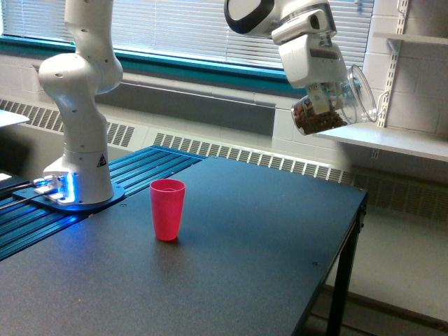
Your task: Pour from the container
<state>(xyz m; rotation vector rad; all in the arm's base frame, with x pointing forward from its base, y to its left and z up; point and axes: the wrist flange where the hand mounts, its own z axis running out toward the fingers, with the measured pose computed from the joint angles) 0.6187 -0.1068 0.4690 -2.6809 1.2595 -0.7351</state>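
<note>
One arm, one jar, one cup — that is all that matters on this dark table (266, 238). At the exterior view's left the arm's white base (77, 183) stands on a round plate at the table's edge, blue light glowing at its foot, and its trunk rises straight up out of the top of the frame. Further right, near the middle of the table, the red cup (168, 209) stands upright and, as far as can be seen, empty. High on the exterior view's right the arm comes back into view, its wrist bent downward, and the gripper (323, 94) is clamped around the container (336, 105) — the clear jar is tipped well over on its side, mouth towards the exterior view's right and angled slightly up, with a brown granular filling lying along its lower wall.

Judging by this, the pour has not begun: the container hangs high in the air, well apart from the red cup and off to its right, with its mouth turned away from it. The next move probably calls for carrying the jar leftward and down until its mouth is above the cup, then rotating the wrist so the lip dips gradually — tipped too fast or from too high, the loose filling would likely scatter across the table.
</note>
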